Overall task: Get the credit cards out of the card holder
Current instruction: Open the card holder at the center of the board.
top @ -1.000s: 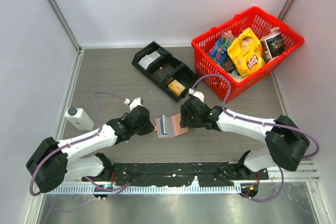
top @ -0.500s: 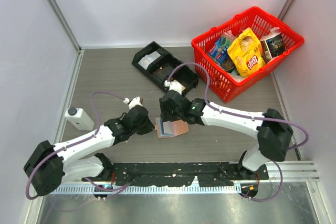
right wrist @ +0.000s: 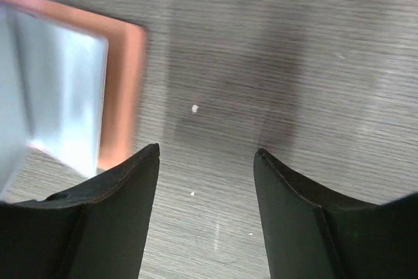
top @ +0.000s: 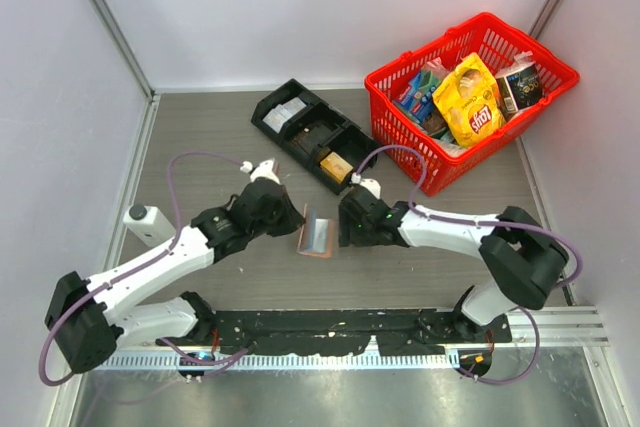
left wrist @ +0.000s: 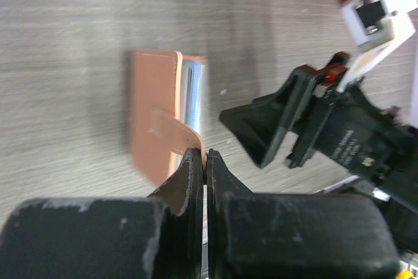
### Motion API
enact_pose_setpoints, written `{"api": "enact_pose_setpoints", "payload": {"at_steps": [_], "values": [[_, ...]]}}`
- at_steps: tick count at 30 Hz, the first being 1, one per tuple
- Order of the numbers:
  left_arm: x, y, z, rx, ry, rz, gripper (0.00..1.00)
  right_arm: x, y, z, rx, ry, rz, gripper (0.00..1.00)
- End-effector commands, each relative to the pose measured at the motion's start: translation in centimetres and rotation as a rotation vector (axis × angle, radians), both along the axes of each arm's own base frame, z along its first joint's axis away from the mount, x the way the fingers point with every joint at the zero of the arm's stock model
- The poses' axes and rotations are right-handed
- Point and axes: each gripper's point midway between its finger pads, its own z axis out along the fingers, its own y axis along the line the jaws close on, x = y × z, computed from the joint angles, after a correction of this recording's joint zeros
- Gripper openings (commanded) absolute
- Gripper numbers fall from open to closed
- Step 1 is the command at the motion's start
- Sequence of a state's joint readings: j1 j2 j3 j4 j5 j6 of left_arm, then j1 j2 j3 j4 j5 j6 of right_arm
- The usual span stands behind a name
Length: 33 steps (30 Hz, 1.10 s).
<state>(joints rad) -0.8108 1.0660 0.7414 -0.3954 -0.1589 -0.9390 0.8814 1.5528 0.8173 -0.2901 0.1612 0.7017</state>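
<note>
Left gripper (left wrist: 206, 158): pressed together, pinching the tab (left wrist: 171, 130) of the card holder (top: 318, 235), which stands part-open on the table (top: 220, 147).
Right gripper (right wrist: 206, 155): spread, empty, just beside the holder.
White device (top: 150, 225): at left.
Farther back: black tray (top: 310, 132); red basket (top: 430, 44) holding packets.

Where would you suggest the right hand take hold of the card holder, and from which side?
Probably the salmon rim beside the pale blue panel, coming from the right arm's side of the card holder. The left hand pinches the tab on the other flap, and the open right hand sits just beyond that exposed rim.
</note>
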Motion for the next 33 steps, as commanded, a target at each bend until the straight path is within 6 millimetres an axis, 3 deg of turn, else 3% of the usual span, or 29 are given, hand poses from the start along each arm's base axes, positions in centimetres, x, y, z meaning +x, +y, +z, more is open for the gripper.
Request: {"api": "enact_pose_setpoints", "payload": {"at_steps": [1, 4, 7, 12, 15, 22, 26, 33], "values": [[0.4, -4.9, 2.7, -0.059, -0.032, -0.148, 0.00, 1.6, 1.2, 3.9, 0.178, -0.090, -0.046, 0.64], [0.3, -6.6, 1.3, -0.024, 0.008, -0.195, 0.00, 1.7, 0.4, 5.1, 0.205, -0.137, -0.071, 0.64], [0.4, -6.1, 0.6, -0.029, 0.010, -0.155, 0.00, 1.7, 0.0, 6.7, 0.239, -0.180, -0.081, 0.64], [0.6, -2.9, 0.4, -0.030, -0.020, -0.055, 0.00, 1.4, 0.6, 7.3, 0.281, -0.198, -0.041, 0.60], [0.9, 0.1, -0.9, 0.001, -0.013, 0.018, 0.00, 1.3, 1.6, 6.9, 0.306, -0.170, -0.018, 0.55], [1.7, 6.0, -6.0, 0.100, 0.088, 0.156, 0.00, 1.1, 3.7, 5.8, 0.369, -0.121, 0.019, 0.54], [1.9, 7.8, -8.2, 0.161, 0.144, 0.177, 0.00, 0.6, 4.5, 5.6, 0.403, -0.093, 0.055, 0.54], [1.5, 10.2, -9.3, 0.309, 0.180, 0.198, 0.00, 0.7, 5.8, 5.6, 0.438, -0.082, 0.086, 0.54]]}}
